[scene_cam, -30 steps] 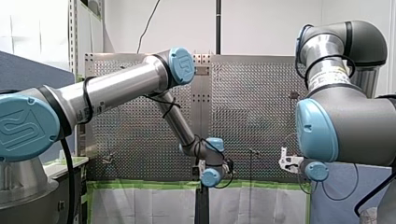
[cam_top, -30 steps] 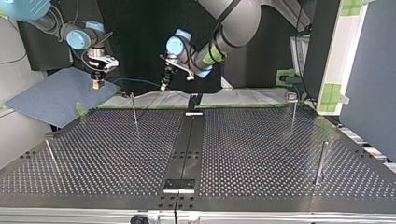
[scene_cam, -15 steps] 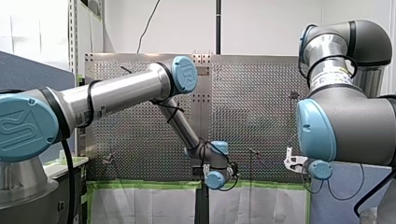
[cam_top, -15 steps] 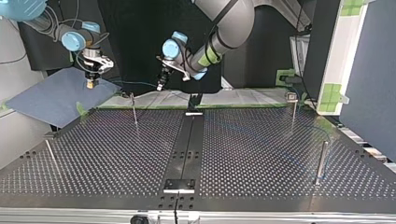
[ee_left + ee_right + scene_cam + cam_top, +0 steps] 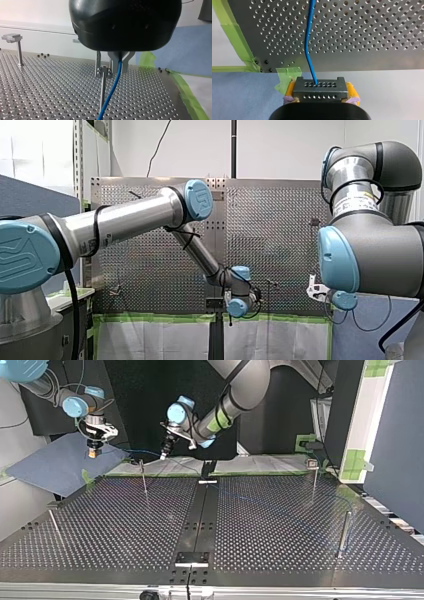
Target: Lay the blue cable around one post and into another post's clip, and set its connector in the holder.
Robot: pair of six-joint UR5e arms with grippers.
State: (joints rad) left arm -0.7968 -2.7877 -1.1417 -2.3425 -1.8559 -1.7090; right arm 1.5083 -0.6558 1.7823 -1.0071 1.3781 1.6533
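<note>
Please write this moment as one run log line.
left gripper shut on blue cable | right gripper shut on connector | cable beside post

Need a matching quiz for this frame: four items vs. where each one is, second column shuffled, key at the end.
1 connector
2 blue cable
3 post
4 green tape

A along the table edge
B between the yellow pads of my right gripper
C running down from my left gripper
D upright beside the cable

Pairs: 1-B, 2-C, 3-D, 4-A

My left gripper's [image 5: 119,67] metal fingers [image 5: 125,61] pinch the blue cable [image 5: 111,88], just beside a clip-topped post [image 5: 102,92].
</note>
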